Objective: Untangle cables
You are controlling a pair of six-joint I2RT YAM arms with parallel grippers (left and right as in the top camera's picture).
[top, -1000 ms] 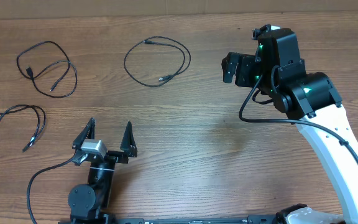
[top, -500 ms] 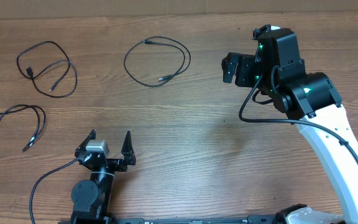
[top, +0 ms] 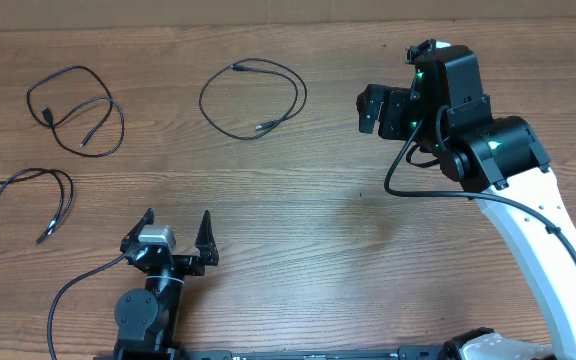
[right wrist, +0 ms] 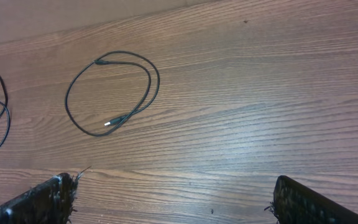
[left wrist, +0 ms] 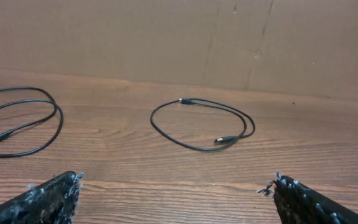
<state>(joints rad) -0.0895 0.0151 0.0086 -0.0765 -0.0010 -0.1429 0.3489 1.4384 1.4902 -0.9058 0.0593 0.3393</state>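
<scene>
You had both end effectors spread wide with nothing between the fingers. The left end effector [top: 177,218] sat low at the near edge of the brown wooden table [top: 318,230], well apart from every cord. The right end effector [right wrist: 173,182] hung above the far right side, also clear of them.

The thin black cable curled in a single ring [top: 201,100] lay flat at the far middle, both plug ends free. The thin black cable folded into a double loop [top: 119,118] lay at the far left. The thin black cable bent like a hairpin [top: 70,190] lay nearer on the left, its tail running off the table edge. None of them touched another.

By my reading, the separating was all but done, and your step was a check rather than a pull. All three cables crossed over themselves. If you chose to open out the double loop, you would have done best to use the left arm, come down on one plug end and close on that single strand. Then draw it toward bare wood, away from the hairpin just beside it. The ring needed nothing.
</scene>
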